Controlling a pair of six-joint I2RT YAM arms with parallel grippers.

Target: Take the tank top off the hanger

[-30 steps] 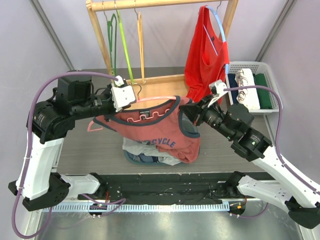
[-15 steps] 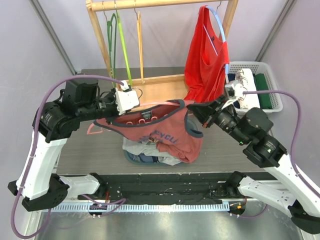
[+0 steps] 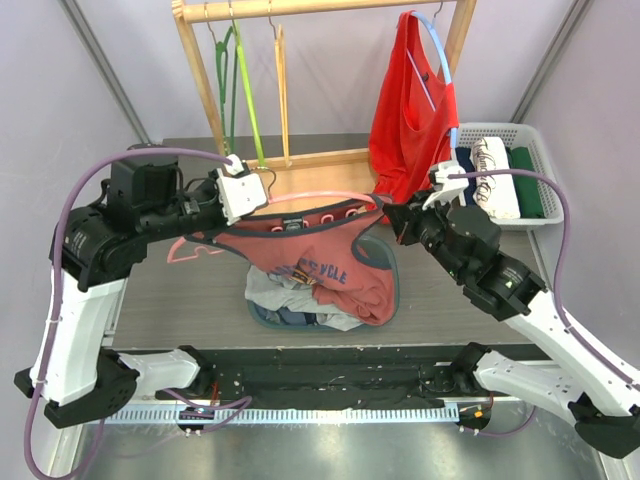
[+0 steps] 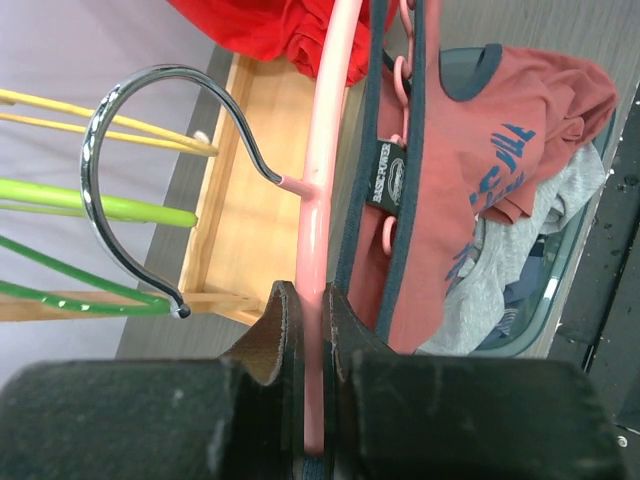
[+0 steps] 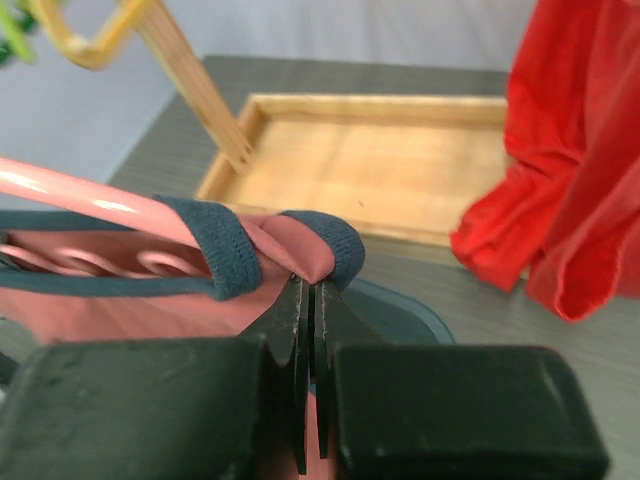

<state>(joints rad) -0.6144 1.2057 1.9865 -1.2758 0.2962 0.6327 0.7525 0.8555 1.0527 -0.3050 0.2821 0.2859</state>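
Note:
A faded-red tank top point(image 3: 330, 270) with dark blue trim hangs stretched on a pink hanger point(image 3: 310, 197) above the table. My left gripper point(image 3: 243, 196) is shut on the hanger's pink bar point(image 4: 312, 240) just below its metal hook point(image 4: 130, 170). My right gripper point(image 3: 397, 222) is shut on the tank top's right shoulder strap point(image 5: 305, 250), pinching the red cloth between the trim bands, and pulls it to the right. The hanger's pink end point(image 5: 80, 195) shows through the strap in the right wrist view.
A pile of clothes point(image 3: 290, 300) lies under the tank top. A wooden rack point(image 3: 300, 10) at the back carries green and yellow hangers point(image 3: 240, 90) and a red garment point(image 3: 410, 110) on a blue hanger. A white basket point(image 3: 505, 180) of folded clothes stands at the right.
Both grippers keep their hold. The left has barely moved, the right has shifted to the right; the tank top now stretches flatter between them, its neckline taut.

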